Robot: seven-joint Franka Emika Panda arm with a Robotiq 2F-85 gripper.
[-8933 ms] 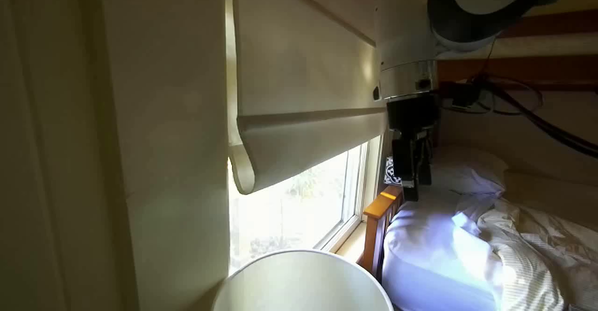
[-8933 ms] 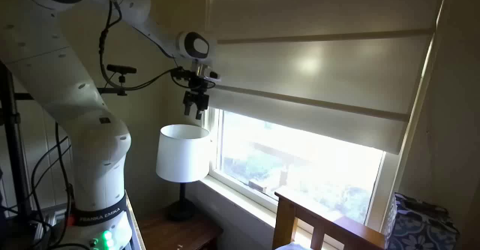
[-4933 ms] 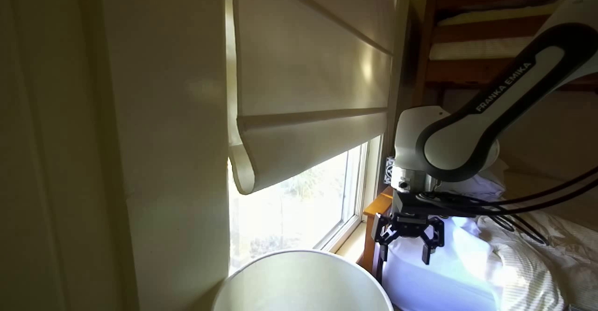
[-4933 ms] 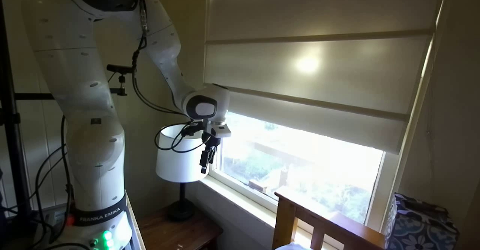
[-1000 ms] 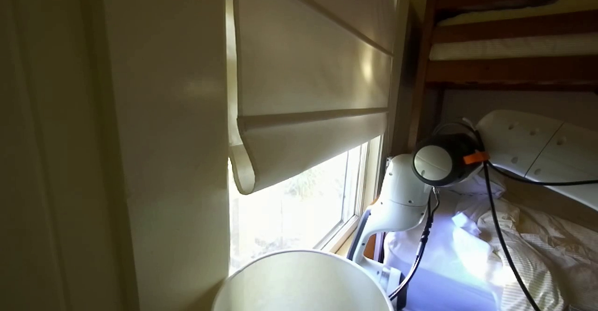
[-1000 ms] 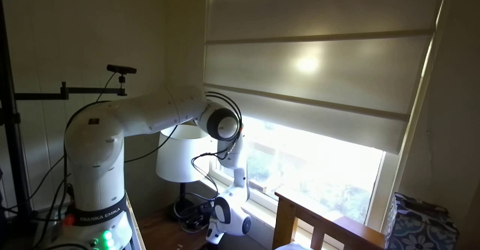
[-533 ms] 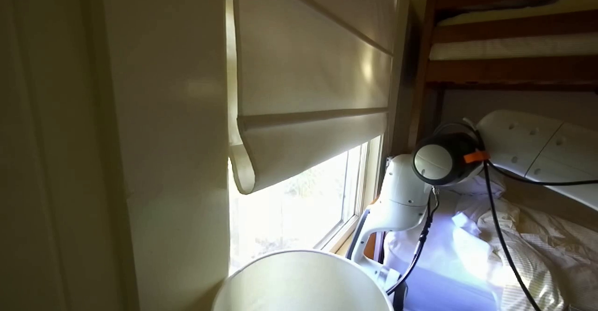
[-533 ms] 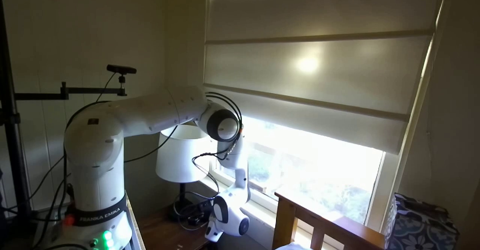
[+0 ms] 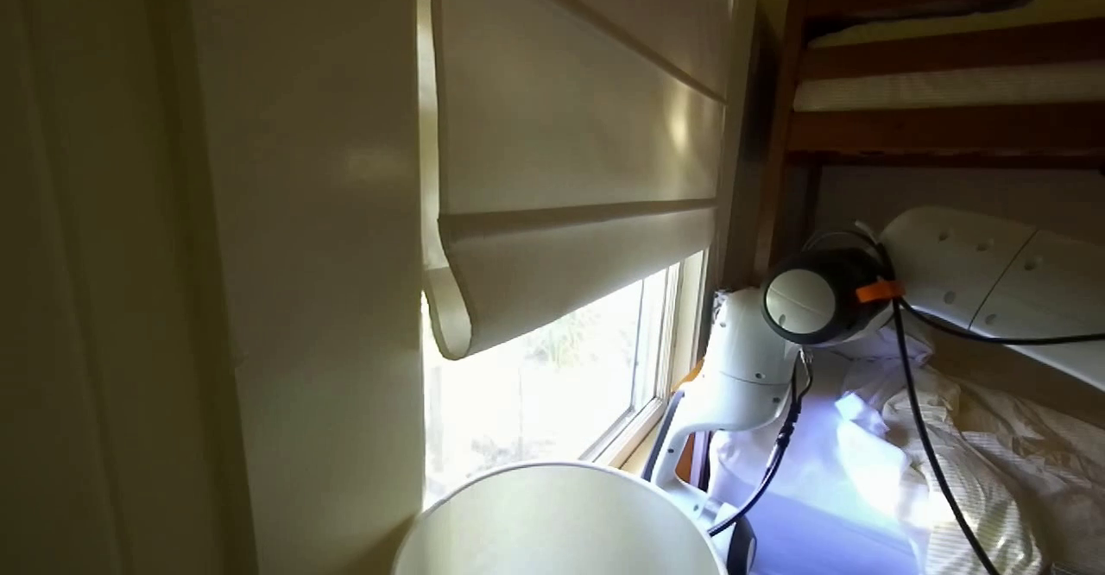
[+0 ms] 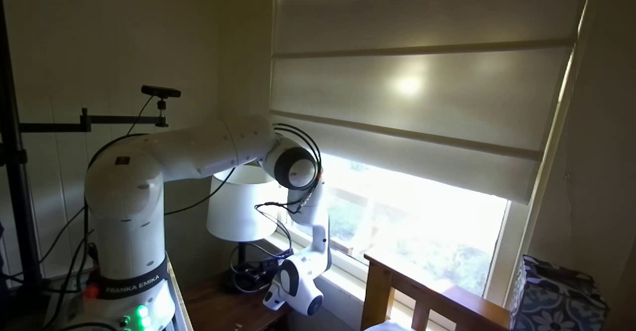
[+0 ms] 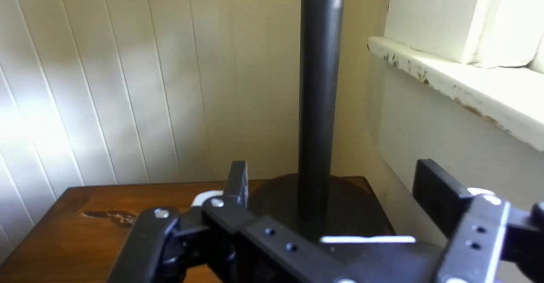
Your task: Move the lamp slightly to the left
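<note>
Robot arm (image 10: 194, 147) bends low, likely for a level approach; wooden table (image 11: 76, 240) bears the lamp (image 10: 238, 216), upright toward its far right in the wrist view; the shade (image 9: 561, 523) is probably too broad to grasp, perhaps why the slim black pole (image 11: 318, 83) seems the target; the hand (image 11: 330, 166) stands wide, holding nothing, the pole untouched; whether it lies between or beyond the fingers (image 11: 437, 193) cannot be told.

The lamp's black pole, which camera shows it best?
The wrist view, where the pole looms large with little blocking it. In an exterior view, only a short stretch shows above the brown table; in an exterior view, just the lampshade appears, no pole.
</note>
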